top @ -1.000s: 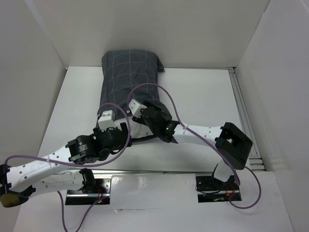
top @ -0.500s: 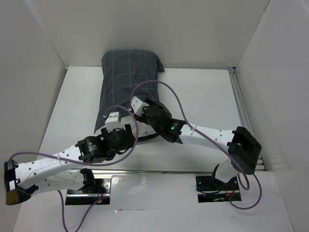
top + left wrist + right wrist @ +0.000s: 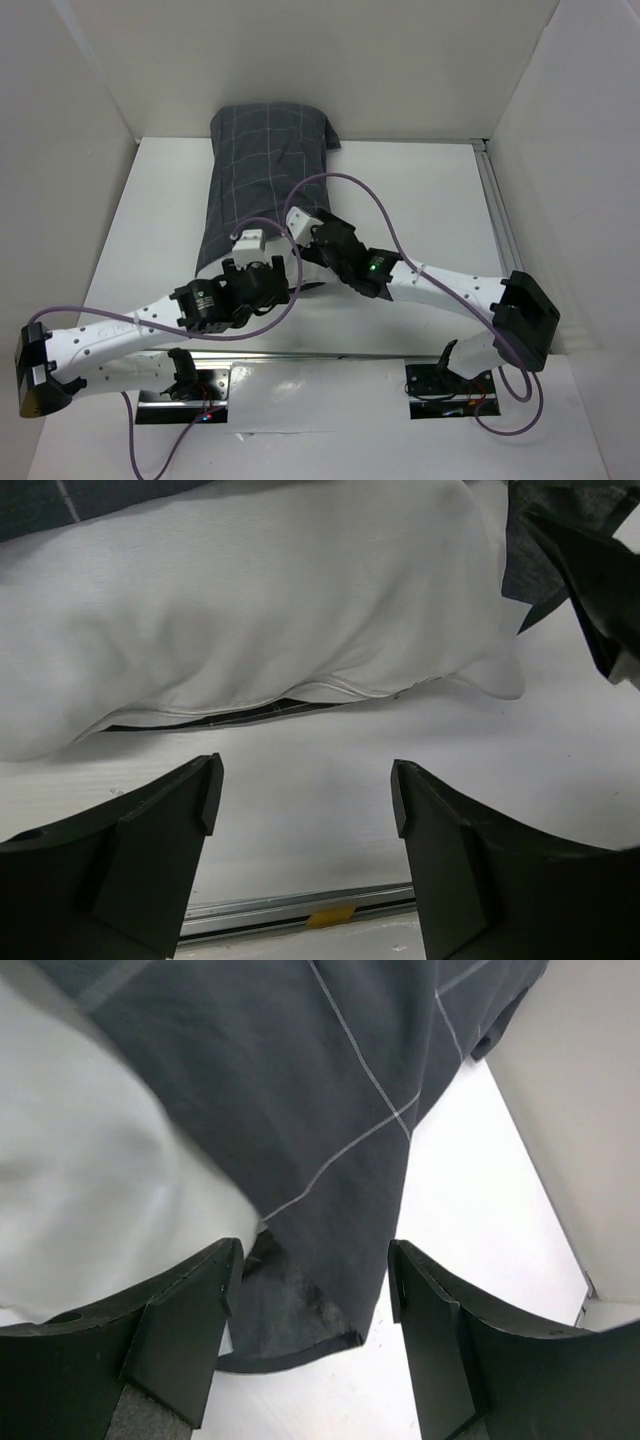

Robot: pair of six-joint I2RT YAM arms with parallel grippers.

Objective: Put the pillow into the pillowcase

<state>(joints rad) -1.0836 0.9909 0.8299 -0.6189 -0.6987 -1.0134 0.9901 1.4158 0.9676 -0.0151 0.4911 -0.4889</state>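
Observation:
The pillowcase [image 3: 265, 175], dark grey with a pale grid, lies lengthwise at the table's far left-centre with the pillow mostly inside. The pillow's white near end [image 3: 280, 600] bulges out of the case mouth. My left gripper [image 3: 262, 268] stands open at that end. In the left wrist view the left gripper [image 3: 305, 790] hovers over bare table just short of the pillow. My right gripper [image 3: 305, 250] is open at the case's near right corner. In the right wrist view the pillowcase [image 3: 340, 1080] hangs its loose hem between the spread fingers of the right gripper [image 3: 315, 1280], beside the pillow [image 3: 90, 1180].
White walls close in the table [image 3: 430, 200] at the back and both sides. A metal rail [image 3: 300, 910] runs along the near edge, and another rail [image 3: 500, 220] along the right side. Purple cables [image 3: 350, 185] loop over the arms and the case.
Both arms have shifted rightward across the near end of the case, the right elbow swinging out right. The left jaws have narrowed a little. The white pillow end is still partly in view from above.

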